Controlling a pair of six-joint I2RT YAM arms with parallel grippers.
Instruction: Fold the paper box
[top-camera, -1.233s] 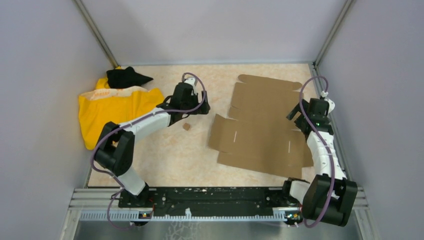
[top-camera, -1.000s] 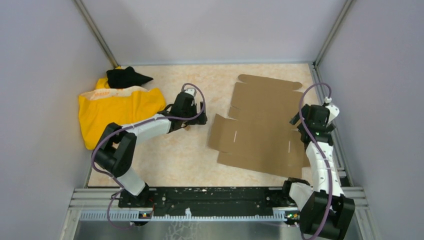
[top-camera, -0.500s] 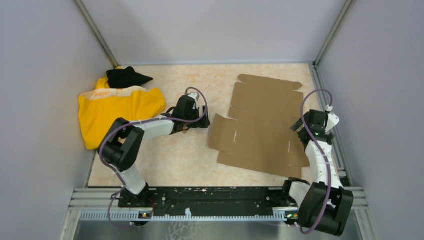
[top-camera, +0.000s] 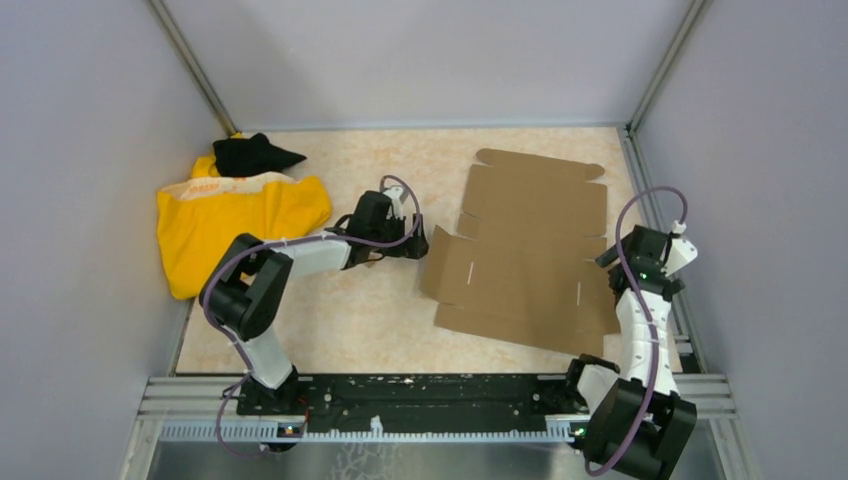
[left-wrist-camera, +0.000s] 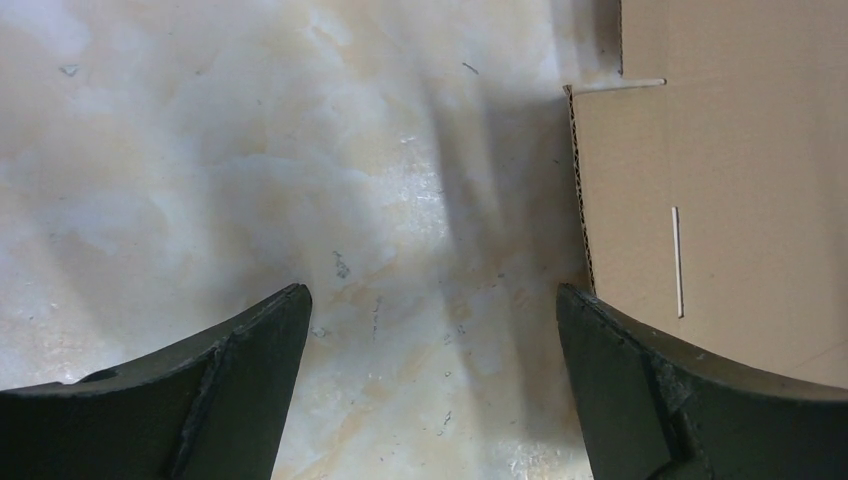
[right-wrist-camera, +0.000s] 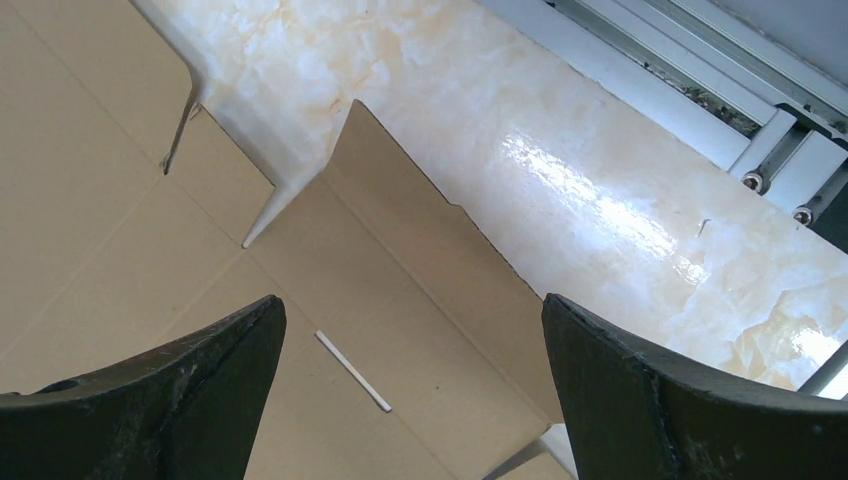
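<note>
The paper box is a flat brown corrugated sheet with flaps and slots, lying right of centre on the marbled table. My left gripper is low at the sheet's left edge, open, with only bare tabletop between its fingers. In the left wrist view the cardboard's left flap lies by the right fingertip. My right gripper hovers open over the sheet's right flap, holding nothing. A thin slot in the cardboard shows between its fingers.
A yellow cloth with a black cloth on top lies at the back left. Grey walls close in three sides. An aluminium rail runs along the table's right edge beside the sheet.
My left gripper has come down and now sits at the sheet's left edge. My right wrist has drawn back toward the table's right edge. Both grippers stayed open.
</note>
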